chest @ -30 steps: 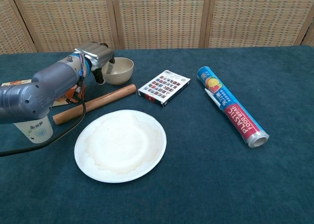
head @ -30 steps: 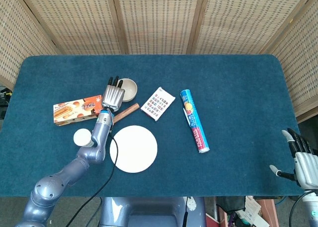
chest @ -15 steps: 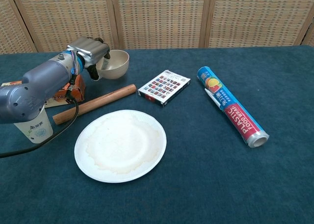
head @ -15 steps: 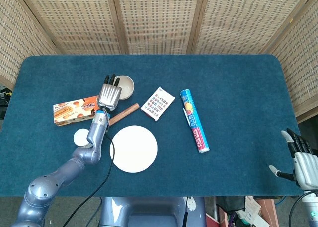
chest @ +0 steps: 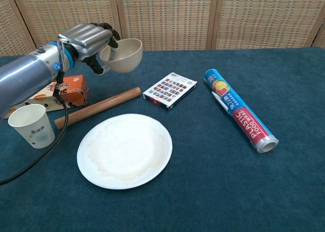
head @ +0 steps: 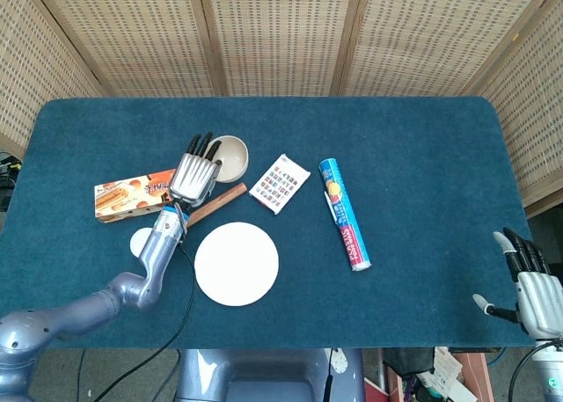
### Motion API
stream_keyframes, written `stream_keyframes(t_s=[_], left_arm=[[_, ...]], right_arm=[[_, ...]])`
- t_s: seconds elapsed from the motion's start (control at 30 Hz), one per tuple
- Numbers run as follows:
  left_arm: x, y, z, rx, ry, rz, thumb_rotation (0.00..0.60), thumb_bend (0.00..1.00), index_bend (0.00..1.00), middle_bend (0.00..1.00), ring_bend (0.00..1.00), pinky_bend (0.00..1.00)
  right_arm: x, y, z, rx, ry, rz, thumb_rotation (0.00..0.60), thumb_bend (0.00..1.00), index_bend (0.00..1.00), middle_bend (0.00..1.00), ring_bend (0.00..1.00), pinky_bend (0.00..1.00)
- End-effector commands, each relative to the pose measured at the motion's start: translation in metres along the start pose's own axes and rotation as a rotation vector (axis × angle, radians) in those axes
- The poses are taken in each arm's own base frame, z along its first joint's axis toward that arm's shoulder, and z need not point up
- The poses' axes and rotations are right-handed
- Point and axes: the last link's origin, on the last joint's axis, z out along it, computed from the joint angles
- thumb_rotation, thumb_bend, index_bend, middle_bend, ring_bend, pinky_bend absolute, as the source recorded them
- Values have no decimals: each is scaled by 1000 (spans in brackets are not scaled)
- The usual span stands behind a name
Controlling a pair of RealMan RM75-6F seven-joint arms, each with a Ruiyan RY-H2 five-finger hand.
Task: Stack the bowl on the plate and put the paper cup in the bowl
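My left hand (chest: 86, 41) (head: 195, 169) grips the rim of a beige bowl (chest: 123, 55) (head: 230, 157) and holds it in the air, tilted, above the table's back left. A white paper plate (chest: 125, 150) (head: 236, 263) lies flat on the blue cloth in front of it. A white paper cup (chest: 32, 125) (head: 142, 242) stands upright left of the plate. My right hand (head: 528, 277) hangs off the table's near right corner, fingers apart and empty; only the head view shows it.
A wooden rolling pin (chest: 97, 107) lies between bowl and plate. An orange snack box (chest: 56, 93) sits at the left. A small printed box (chest: 169, 90) and a roll of plastic wrap (chest: 239, 109) lie to the right.
My left hand has lifted the bowl off the table and carried it up and slightly right. The forearm no longer hides the paper cup in the chest view. The right hand stays still.
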Motion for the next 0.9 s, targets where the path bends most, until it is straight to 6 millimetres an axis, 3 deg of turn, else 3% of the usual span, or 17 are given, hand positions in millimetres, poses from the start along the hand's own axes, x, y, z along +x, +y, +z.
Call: stream_keyframes(t_s=[0.03, 0.13, 0.3, 0.5, 0.6, 0.9], left_arm=[[21, -13, -64, -81, 33, -8, 600, 413, 615, 160, 0, 80], [25, -14, -91, -112, 2, -16, 600, 413, 615, 160, 0, 80], [27, -15, -121, -147, -40, -32, 600, 413, 616, 160, 0, 80], [27, -14, -137, -188, -53, -9, 600, 413, 615, 160, 0, 79], [24, -4, -151, -246, -72, 6, 600, 413, 615, 160, 0, 79], [14, 20, -154, -294, -91, 11, 600, 413, 615, 160, 0, 81]], right_arm=[[0, -2, -1, 7, 3, -4, 600, 146, 0, 0, 0, 0], [2, -4, -2, 12, 7, -5, 600, 146, 0, 0, 0, 0], [3, -4, -3, 12, 15, -5, 600, 146, 0, 0, 0, 0], [4, -7, -6, 22, 23, -7, 600, 146, 0, 0, 0, 0], [7, -8, -7, 28, 31, -1, 600, 145, 0, 0, 0, 0], [11, -7, -8, 27, 42, 10, 600, 146, 0, 0, 0, 0]])
